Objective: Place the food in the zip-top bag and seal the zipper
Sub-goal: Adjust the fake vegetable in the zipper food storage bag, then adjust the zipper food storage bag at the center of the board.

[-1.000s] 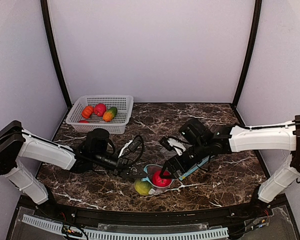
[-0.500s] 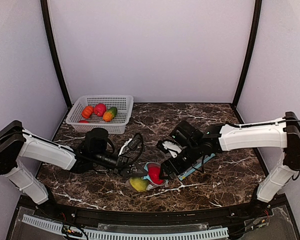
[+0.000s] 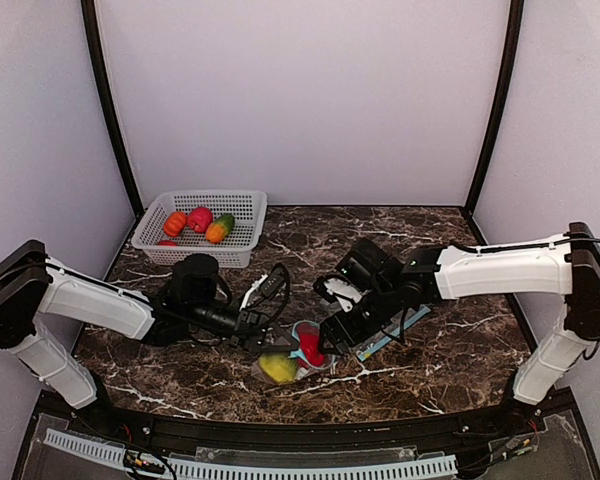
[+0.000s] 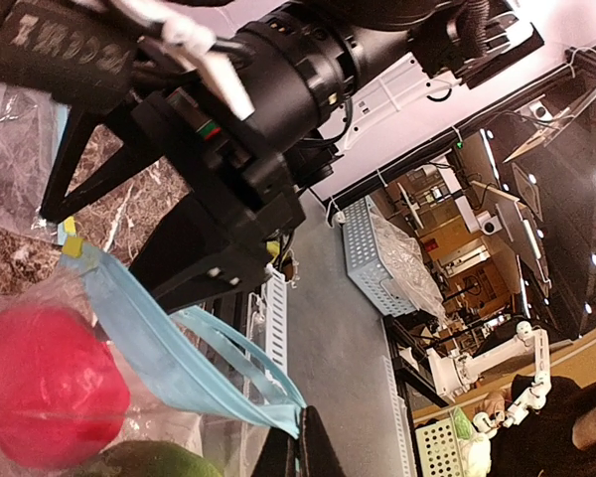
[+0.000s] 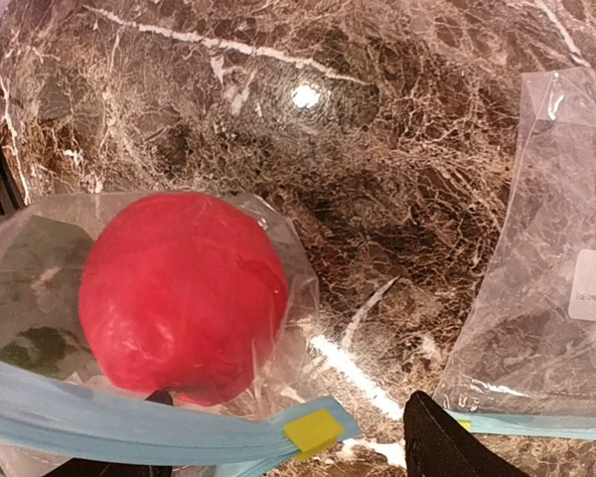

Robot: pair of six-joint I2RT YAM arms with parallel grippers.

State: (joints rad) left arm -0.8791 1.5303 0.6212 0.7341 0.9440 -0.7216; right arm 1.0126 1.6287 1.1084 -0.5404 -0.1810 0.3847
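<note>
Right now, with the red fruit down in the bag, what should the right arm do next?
Probably back the right fingers away from the bag. The red fruit sits inside it, those fingers stand apart and off it, the left fingers pinch the zip edge, and more fruit waits in the basket.
</note>
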